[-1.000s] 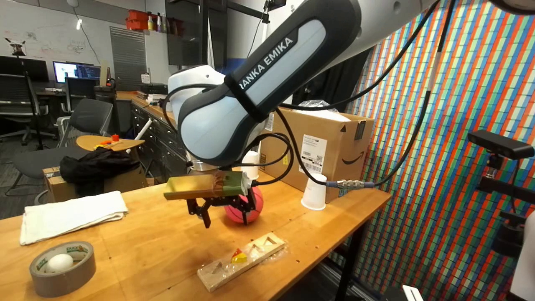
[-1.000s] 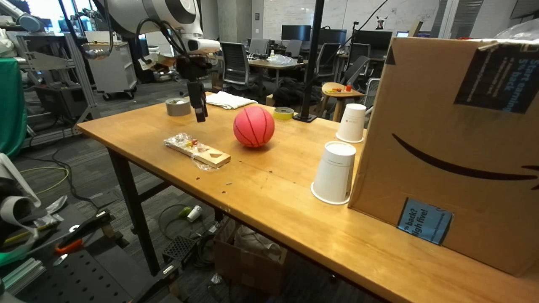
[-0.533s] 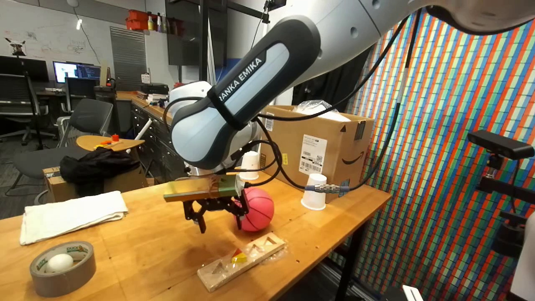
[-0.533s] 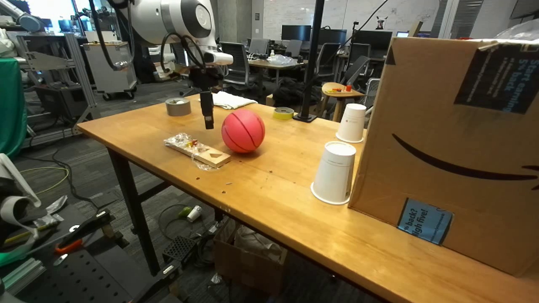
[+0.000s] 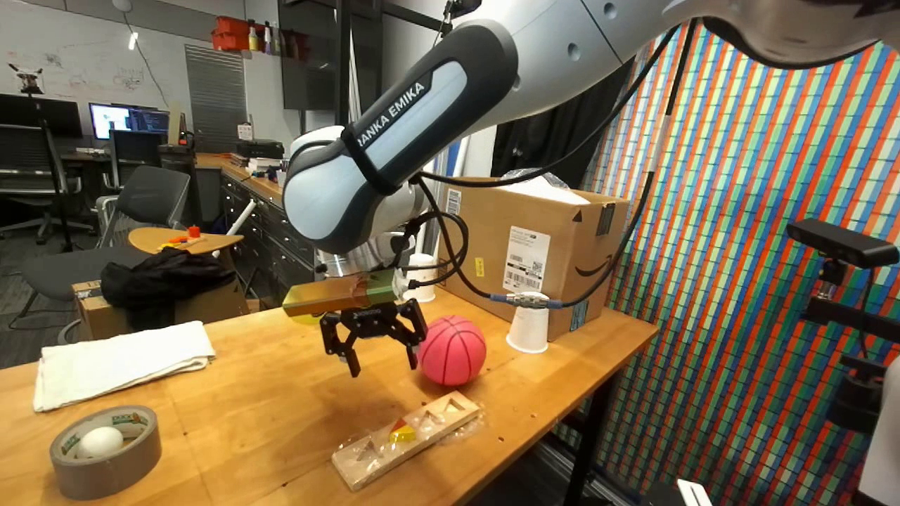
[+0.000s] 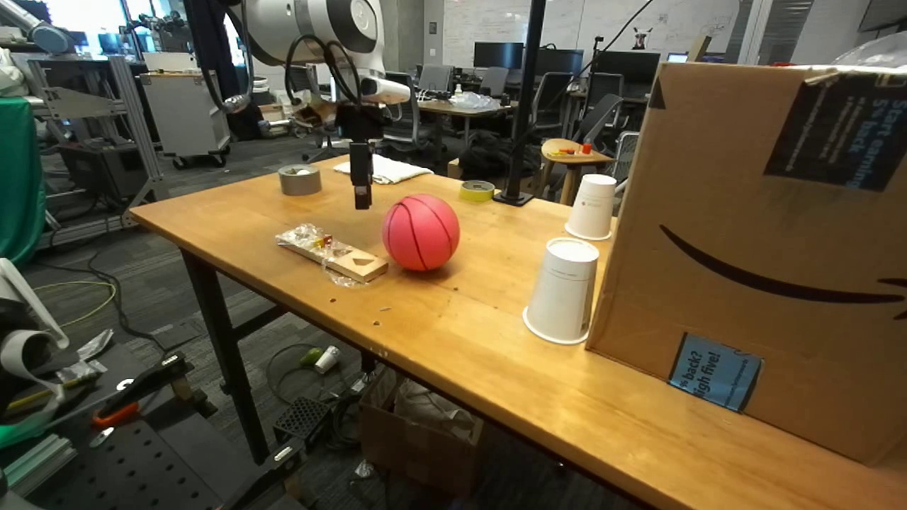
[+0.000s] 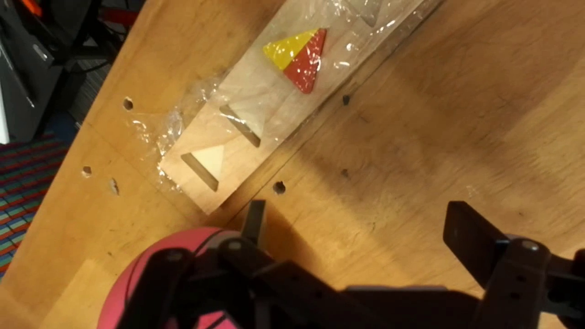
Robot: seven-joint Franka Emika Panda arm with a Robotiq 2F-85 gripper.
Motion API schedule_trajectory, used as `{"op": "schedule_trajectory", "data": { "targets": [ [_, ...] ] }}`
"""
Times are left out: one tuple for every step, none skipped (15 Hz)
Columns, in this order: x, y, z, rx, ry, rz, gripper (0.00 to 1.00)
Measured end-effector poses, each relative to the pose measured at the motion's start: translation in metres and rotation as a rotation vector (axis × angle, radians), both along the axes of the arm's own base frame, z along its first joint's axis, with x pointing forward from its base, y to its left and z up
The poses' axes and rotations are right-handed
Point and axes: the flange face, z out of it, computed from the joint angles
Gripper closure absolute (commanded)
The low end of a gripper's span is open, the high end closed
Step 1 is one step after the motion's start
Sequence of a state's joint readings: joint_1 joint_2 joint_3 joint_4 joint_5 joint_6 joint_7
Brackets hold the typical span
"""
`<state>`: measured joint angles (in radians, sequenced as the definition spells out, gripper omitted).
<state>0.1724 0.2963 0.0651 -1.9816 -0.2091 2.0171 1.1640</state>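
Sitting L on surface [image 5: 260,393] in an ext. view: tape roll [image 5: 109,478]; mid, pincer [image 5: 383,369] empty, jaws wide apart, above surface; wood board [image 5: 383,450] nearby, lying diag.; pink ball [image 5: 455,351] on surface just R of pincer, not touching; round, no long axis.

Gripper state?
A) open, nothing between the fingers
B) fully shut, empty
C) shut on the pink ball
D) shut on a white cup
A: in the wrist view the gripper has its fingers well apart with tabletop showing between them; in an exterior view the pink ball sits outside the gap.
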Motion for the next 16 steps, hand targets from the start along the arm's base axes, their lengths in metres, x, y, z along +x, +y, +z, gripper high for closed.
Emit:
{"op": "schedule_trajectory", "data": {
  "targets": [
    [0.000,0.001,0.002,0.012,0.009,-0.013,0.00],
    [-0.001,0.002,0.004,0.021,0.018,-0.025,0.00],
    [-0.002,0.002,0.005,0.022,0.026,-0.030,0.00],
    [-0.003,0.001,0.006,0.019,0.034,-0.033,0.00],
    [-0.004,0.000,0.006,0.015,0.042,-0.036,0.00],
    [-0.004,-0.002,0.005,0.011,0.051,-0.040,0.00],
    [-0.005,-0.005,0.005,0.008,0.057,-0.046,0.00],
    [-0.004,-0.008,0.004,0.007,0.060,-0.052,0.00],
    [-0.004,-0.011,0.004,0.011,0.061,-0.060,0.00],
    [-0.004,-0.013,0.004,0.019,0.063,-0.070,0.00],
    [-0.003,-0.015,0.004,0.027,0.065,-0.078,0.00],
    [-0.003,-0.016,0.004,0.034,0.067,-0.084,0.00],
    [-0.003,-0.017,0.004,0.038,0.068,-0.088,0.00],
    [-0.003,-0.018,0.004,0.040,0.069,-0.090,0.00],
    [-0.002,-0.019,0.003,0.041,0.070,-0.091,0.00],
    [-0.002,-0.020,0.003,0.041,0.070,-0.092,0.00]
  ]
}}
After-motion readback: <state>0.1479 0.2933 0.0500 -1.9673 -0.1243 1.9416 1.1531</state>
